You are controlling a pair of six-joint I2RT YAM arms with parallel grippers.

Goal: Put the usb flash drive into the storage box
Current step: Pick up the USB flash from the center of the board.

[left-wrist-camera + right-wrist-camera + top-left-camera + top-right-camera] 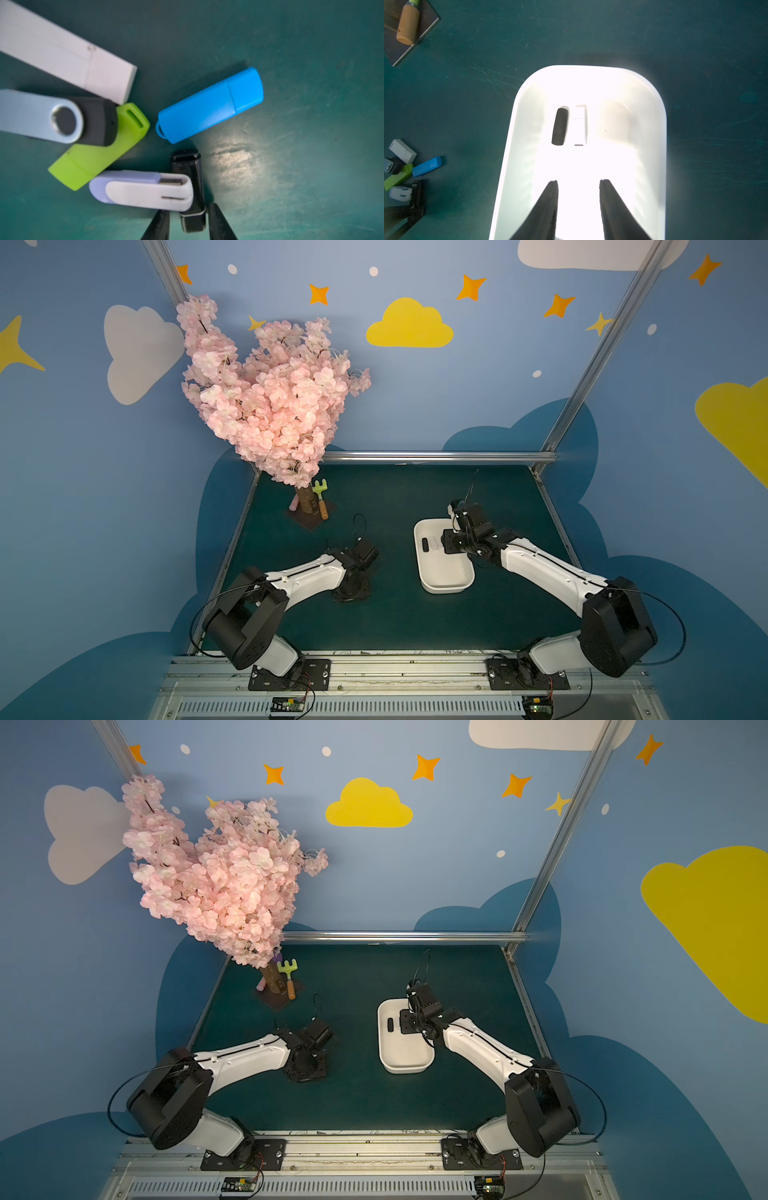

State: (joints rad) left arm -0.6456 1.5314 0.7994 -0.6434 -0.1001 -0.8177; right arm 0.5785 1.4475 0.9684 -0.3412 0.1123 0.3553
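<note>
Several usb flash drives lie in a heap on the green mat: a blue one (209, 104), a green one (99, 149), a long white one (62, 54), a pale-blue swivel one (41, 118), a lilac-and-white one (141, 189) and a black one (187, 180). My left gripper (188, 209) is down at the mat and straddles the black drive's end; a gap shows at one finger. The white storage box (660, 124) holds a black drive (559, 126) and a white drive (579, 126). My right gripper (578, 181) hangs open and empty over the box (440, 589).
A pink blossom tree (270, 398) on a dark base plate stands at the back left, with a toy rake (320, 497) leaning on its trunk. The heap of drives (404, 166) lies to the left of the box. Metal rails edge the mat.
</note>
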